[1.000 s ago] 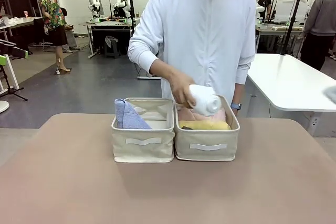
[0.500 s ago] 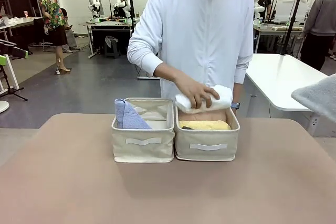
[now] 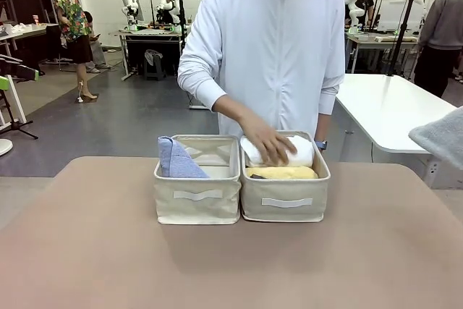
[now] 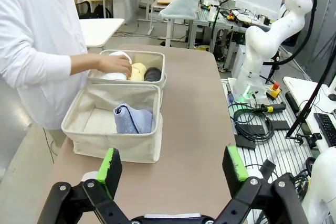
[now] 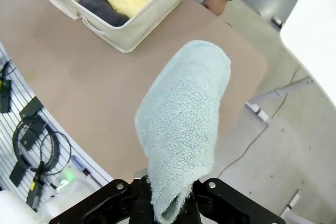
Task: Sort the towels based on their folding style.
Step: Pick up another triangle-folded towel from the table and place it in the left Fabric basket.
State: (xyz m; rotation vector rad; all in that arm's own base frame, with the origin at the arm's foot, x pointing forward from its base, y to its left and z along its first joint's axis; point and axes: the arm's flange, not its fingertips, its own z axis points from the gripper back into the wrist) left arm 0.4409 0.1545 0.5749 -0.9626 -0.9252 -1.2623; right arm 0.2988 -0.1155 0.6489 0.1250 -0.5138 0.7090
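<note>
Two beige baskets stand side by side at mid-table. The left basket (image 3: 197, 193) holds a lavender-blue cone-fold towel (image 3: 177, 158). In the right basket (image 3: 286, 200) lie a yellow roll (image 3: 282, 172), a dark grey roll (image 5: 102, 8) and a white roll (image 3: 300, 151), which the person's hand (image 3: 266, 146) presses down. My right gripper (image 5: 168, 195) is shut on a grey-green folded towel (image 5: 184, 124), held high off the table's right side and also seen at the front view's right edge (image 3: 441, 137). My left gripper (image 4: 172, 163) hangs open, nothing in it, above the table short of the baskets.
The person stands at the far edge behind the baskets. Bare brown tabletop (image 3: 231, 265) lies in front of and beside the baskets. A white table (image 3: 394, 110) stands off to the right. Cables and arm bases (image 4: 252, 124) lie past the table's edge.
The person's hand has lowered the white roll from above the right basket down into it. The grey-green towel in my right gripper has come into view at the right edge.
</note>
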